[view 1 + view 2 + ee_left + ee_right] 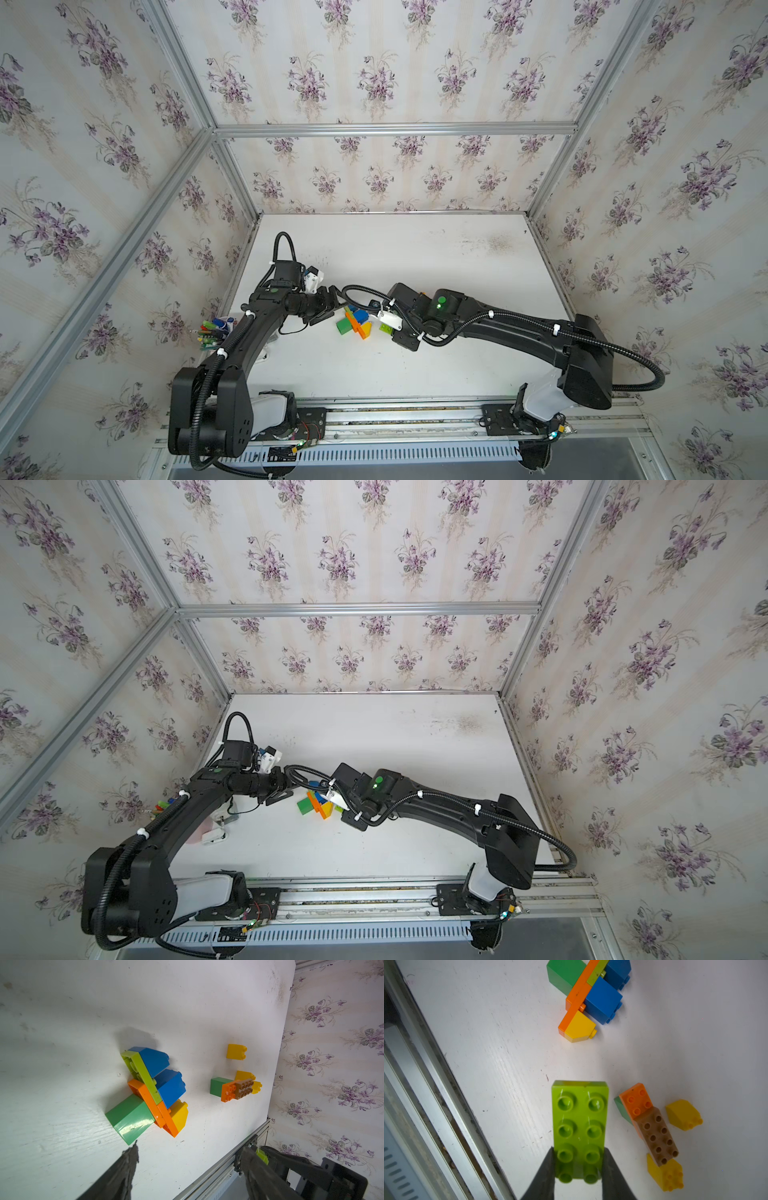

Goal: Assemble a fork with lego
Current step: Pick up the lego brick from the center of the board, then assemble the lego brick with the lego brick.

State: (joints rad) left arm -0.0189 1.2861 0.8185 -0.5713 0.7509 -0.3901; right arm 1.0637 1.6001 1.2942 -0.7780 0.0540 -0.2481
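Taking twelve o'clock as the far wall in the top views, a bunch of coloured pens (214,332) stands at nine o'clock on the white tabletop (415,257), well apart from the bricks.

Next comes the left gripper (190,1146). Its jaws are spread wide and hold nothing, and it sits just beside the lego assembly (353,322) at about ten o'clock of it.

The assembly lies on its side near the table's middle. It has a green block on one face of stacked orange and lime plates, and two blue blocks and a yellow sloped block on the other face.

At three o'clock of it, the right gripper (579,1150) pinches one end of a lime-green oblong studded plate (580,1126). The studs face its wrist camera and the free end juts forward.

Near that plate the wrist views show a second cluster (650,1126) made of a green block, an orange square plate, a brown oblong brick and a yellow sloped piece. A loose yellow sloped brick (684,1114) lies just beside it. I cannot find these in the top views.

The step in hand looks like carrying the gripped plate over to join the build. The fork seems only partly made, with loose pieces left over. The next move likely calls for lining the plate up squarely with a row of studs and pressing it down firmly. Meanwhile the open left gripper should brace the assembly, which could otherwise slide or tip.

No brand, label or writing is legible anywhere, and any marks on the studs are too small to read.
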